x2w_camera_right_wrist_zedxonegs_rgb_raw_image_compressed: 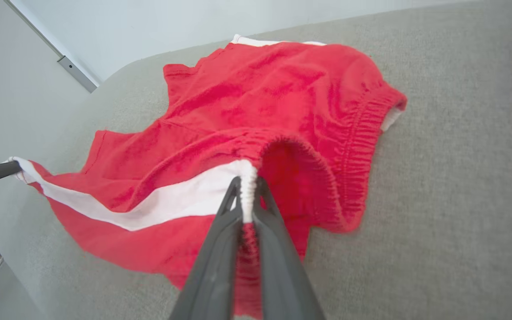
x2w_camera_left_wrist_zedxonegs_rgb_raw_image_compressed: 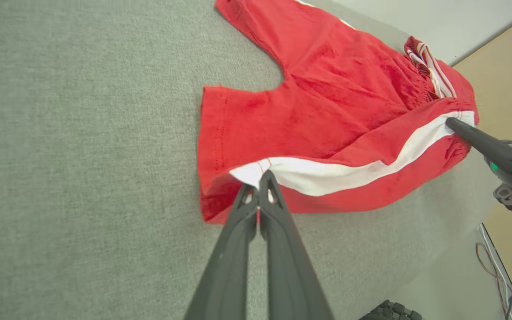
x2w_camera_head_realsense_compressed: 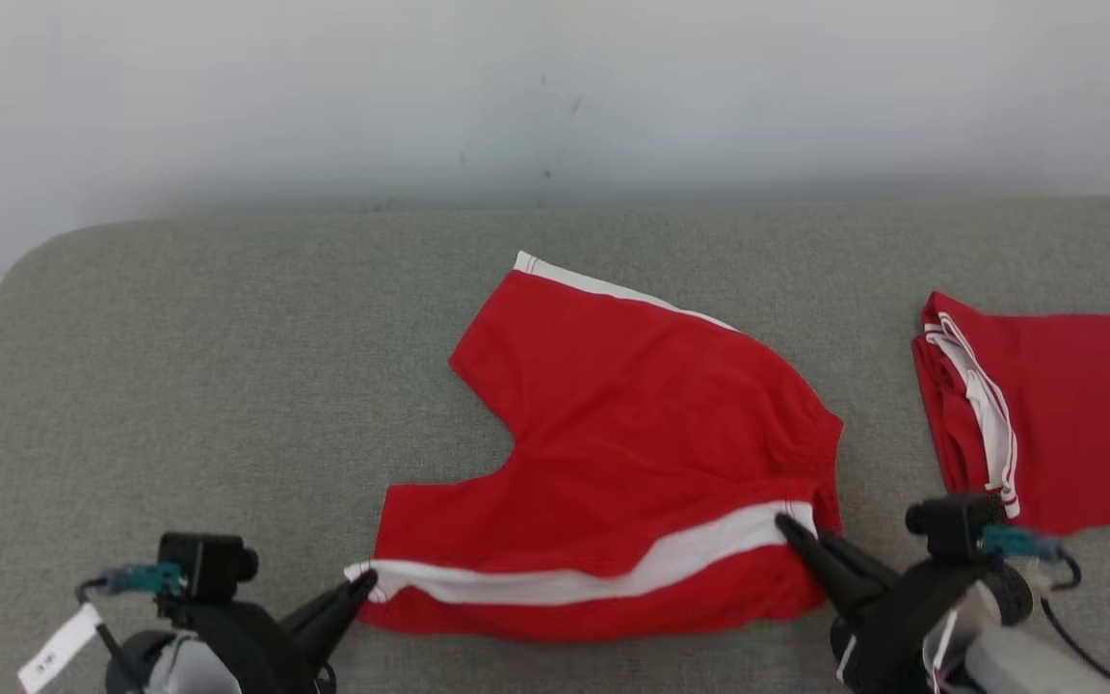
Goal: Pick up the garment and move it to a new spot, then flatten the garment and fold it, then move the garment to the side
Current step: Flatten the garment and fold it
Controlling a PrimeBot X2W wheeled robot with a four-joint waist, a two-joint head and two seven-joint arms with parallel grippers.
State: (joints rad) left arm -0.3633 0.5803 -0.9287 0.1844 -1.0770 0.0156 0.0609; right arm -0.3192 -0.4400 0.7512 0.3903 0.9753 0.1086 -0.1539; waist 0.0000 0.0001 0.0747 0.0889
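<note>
The garment (x2w_camera_head_realsense_compressed: 632,434) is a pair of red shorts with a white side stripe, lying on the grey padded table (x2w_camera_head_realsense_compressed: 227,386). My left gripper (x2w_camera_head_realsense_compressed: 362,581) is shut on the hem end of the white stripe (x2w_camera_left_wrist_zedxonegs_rgb_raw_image_compressed: 256,171) at the near leg. My right gripper (x2w_camera_head_realsense_compressed: 791,528) is shut on the elastic waistband (x2w_camera_right_wrist_zedxonegs_rgb_raw_image_compressed: 247,186) where the stripe ends. The near edge of the shorts (x2w_camera_right_wrist_zedxonegs_rgb_raw_image_compressed: 149,213) is lifted and stretched between both grippers (x2w_camera_left_wrist_zedxonegs_rgb_raw_image_compressed: 256,186). The far leg (x2w_camera_head_realsense_compressed: 536,318) lies flat on the table.
A second red garment (x2w_camera_head_realsense_compressed: 1046,414) with white trim lies folded at the right edge of the table. A pale wall (x2w_camera_head_realsense_compressed: 555,96) rises behind the table's far edge. Cables (x2w_camera_left_wrist_zedxonegs_rgb_raw_image_compressed: 500,275) lie on the floor beyond the table in the left wrist view.
</note>
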